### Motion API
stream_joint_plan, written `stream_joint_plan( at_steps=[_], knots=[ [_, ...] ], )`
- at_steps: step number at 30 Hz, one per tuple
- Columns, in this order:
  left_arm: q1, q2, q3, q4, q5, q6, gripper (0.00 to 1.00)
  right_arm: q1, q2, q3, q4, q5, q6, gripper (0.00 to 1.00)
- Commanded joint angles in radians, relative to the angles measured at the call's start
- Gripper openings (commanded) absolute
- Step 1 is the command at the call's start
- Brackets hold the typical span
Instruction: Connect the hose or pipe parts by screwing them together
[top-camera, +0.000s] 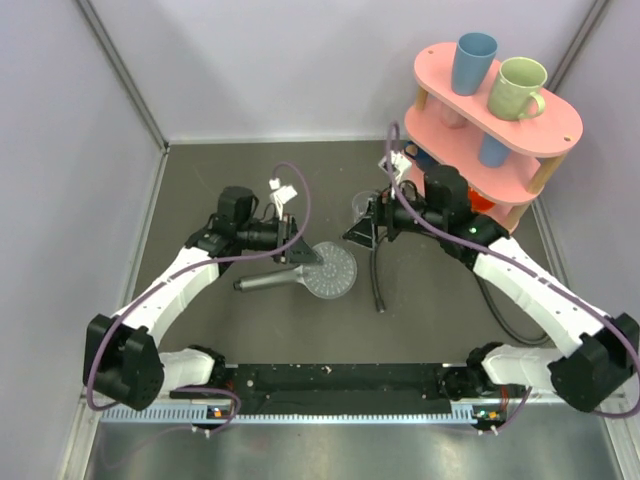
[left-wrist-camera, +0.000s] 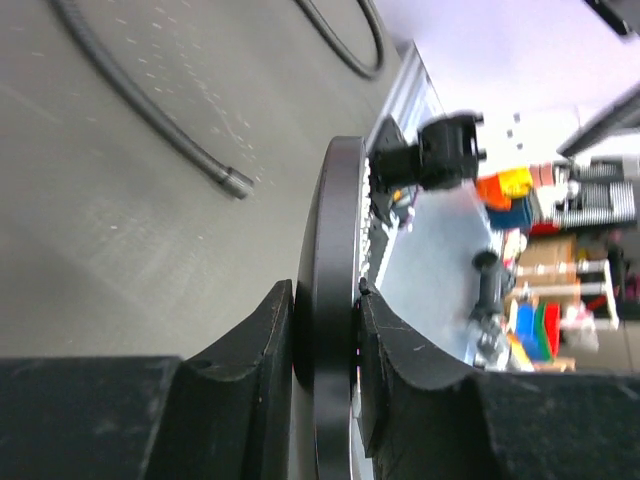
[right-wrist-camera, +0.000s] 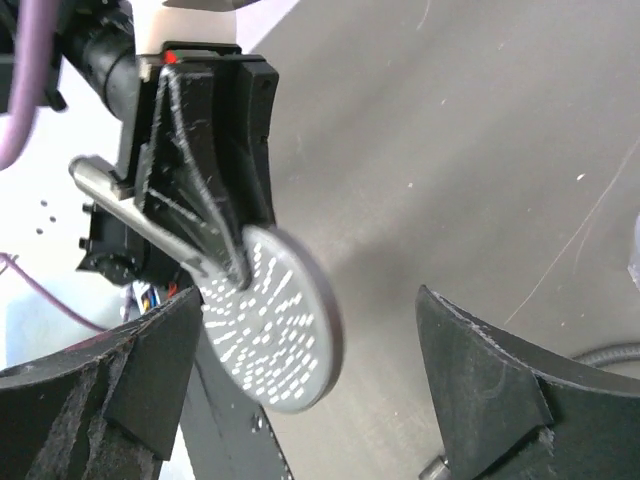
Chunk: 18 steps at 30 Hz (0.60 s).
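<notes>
Grey hand shower with round perforated disc (top-camera: 312, 272) is clamped by its disc rim in left gripper (top-camera: 298, 252), well left of pink three-tier wooden shelf (top-camera: 560, 125). Right gripper (top-camera: 360, 232) is spread wide with nothing held, just beside thin dark flexible hose (top-camera: 377, 285), nearer the shelf.

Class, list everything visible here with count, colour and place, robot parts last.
Grey hand shower with round perforated face: one, grey, centre of table.
Thin flexible hose: one, dark, right of the shower.
Small glass cup: one, clear, beyond the shower.
Three-tier shelf: one, pink, far right corner.
Plastic tumbler: one, blue, top tier.
Mug: one, pale green, top tier.
Cables: two, purple, along the arms.
Arms: two, white and black; left jaws clamp the shower's disc, right jaws open.
</notes>
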Motion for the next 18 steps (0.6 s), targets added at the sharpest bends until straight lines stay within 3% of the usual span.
stream_joint_plan(
  at_steps=[1, 5, 10, 18],
  knots=[
    [0.064, -0.103, -0.062, 0.328, -0.087, -0.322, 0.00, -0.001, -0.104, -0.062, 0.094, 0.149, 0.201, 0.89],
    [0.097, -0.212, -0.165, 0.507, -0.215, -0.514, 0.00, -0.001, -0.187, -0.157, 0.170, 0.231, 0.314, 0.92],
    [0.097, -0.268, -0.184, 0.563, -0.291, -0.626, 0.00, -0.001, -0.224, -0.248, 0.296, 0.253, 0.477, 0.94],
    [0.087, -0.325, -0.326, 0.840, -0.365, -0.819, 0.00, -0.001, -0.149, -0.381, 0.661, 0.098, 0.652, 0.94]
  ],
)
